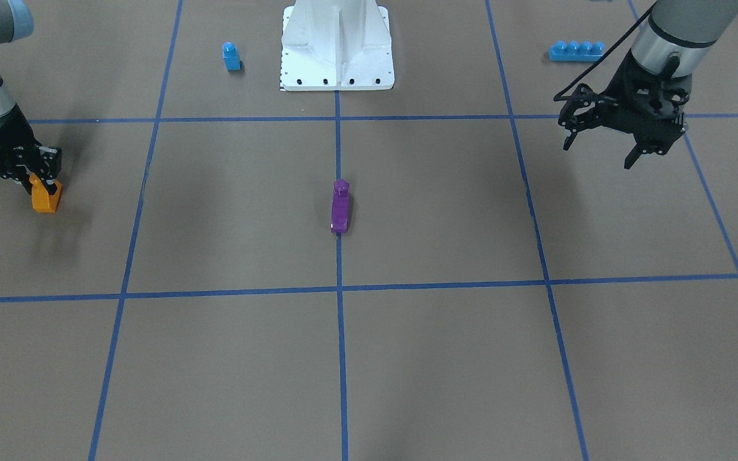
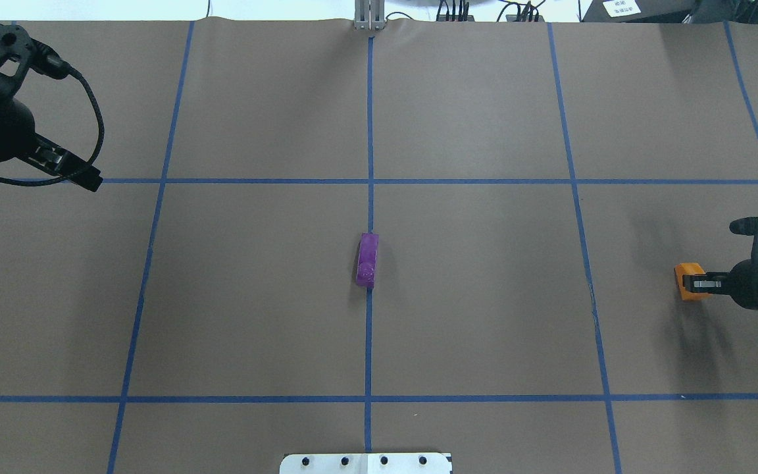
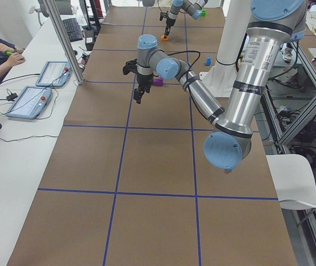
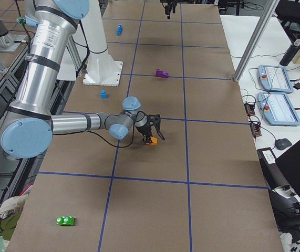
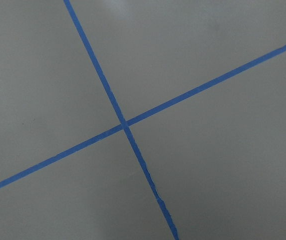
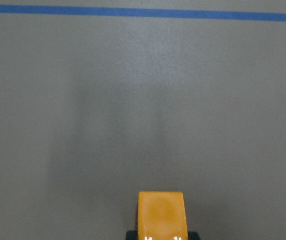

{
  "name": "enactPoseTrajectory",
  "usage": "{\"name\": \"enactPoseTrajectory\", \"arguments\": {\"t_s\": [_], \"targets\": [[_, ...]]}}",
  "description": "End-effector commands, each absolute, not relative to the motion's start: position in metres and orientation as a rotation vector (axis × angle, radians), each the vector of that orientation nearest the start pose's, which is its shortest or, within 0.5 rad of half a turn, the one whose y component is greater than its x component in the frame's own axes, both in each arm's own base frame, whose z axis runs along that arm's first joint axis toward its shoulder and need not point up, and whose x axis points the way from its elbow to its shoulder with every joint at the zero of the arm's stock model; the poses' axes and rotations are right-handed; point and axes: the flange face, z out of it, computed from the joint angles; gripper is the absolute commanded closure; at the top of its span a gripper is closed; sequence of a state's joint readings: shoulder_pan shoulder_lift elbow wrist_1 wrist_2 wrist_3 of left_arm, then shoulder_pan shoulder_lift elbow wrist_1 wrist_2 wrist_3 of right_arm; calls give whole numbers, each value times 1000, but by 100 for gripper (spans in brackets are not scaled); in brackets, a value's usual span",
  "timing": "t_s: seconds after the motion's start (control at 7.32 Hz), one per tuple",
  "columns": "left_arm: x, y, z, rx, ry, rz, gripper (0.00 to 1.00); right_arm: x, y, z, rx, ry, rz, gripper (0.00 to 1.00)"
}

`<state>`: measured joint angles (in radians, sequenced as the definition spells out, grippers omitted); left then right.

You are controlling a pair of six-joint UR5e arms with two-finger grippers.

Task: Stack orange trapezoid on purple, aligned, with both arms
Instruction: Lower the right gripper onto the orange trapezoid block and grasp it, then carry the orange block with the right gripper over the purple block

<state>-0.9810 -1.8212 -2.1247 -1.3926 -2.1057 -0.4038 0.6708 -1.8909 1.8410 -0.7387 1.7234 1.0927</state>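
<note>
Presently, the orange brick (image 1: 45, 200) is gripped at the table's right end while the purple brick (image 1: 339, 206) waits at centre.
The right gripper (image 1: 36, 184) has its fingers clamped on the brick's upper part, leaving the underside free to seat on a stud. The brick still rests on the table (image 1: 446, 211). The purple brick lies alone on the middle blue line, well apart from both arms and reachable by either. The left gripper (image 1: 598, 155) hovers over the left side, fingers apart and empty, probably placed to steady the purple brick during stacking.
</note>
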Motion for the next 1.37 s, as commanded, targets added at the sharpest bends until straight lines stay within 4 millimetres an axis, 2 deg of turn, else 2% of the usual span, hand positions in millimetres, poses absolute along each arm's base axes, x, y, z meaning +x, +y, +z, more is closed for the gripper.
{"name": "enactPoseTrajectory", "arguments": {"t_s": [0.0,0.14,0.27,0.41,0.55,0.68,0.82,0.96,1.09,1.23], "targets": [[207,-459,328,223,734,258,0,-244,-346,553,312,-796,106,100],[205,-457,346,200,710,253,0,-251,-360,529,311,-860,101,100],[188,-456,364,178,690,221,0,-264,-384,499,246,-891,100,100],[147,-458,391,170,666,187,0,-289,-421,452,208,-878,117,100],[115,-453,418,184,645,289,0,-313,-447,399,232,-889,123,100],[73,-450,447,173,683,323,0,-327,-457,357,248,-933,116,100],[20,-447,488,169,705,326,0,-347,-467,316,228,-917,111,100],[-28,-451,530,187,746,371,0,-375,-464,266,188,-886,89,100],[-41,-451,548,179,739,380,0,-408,-450,225,147,-885,85,100],[-42,-451,548,178,739,378,0,-440,-437,189,119,-897,119,100]]}}
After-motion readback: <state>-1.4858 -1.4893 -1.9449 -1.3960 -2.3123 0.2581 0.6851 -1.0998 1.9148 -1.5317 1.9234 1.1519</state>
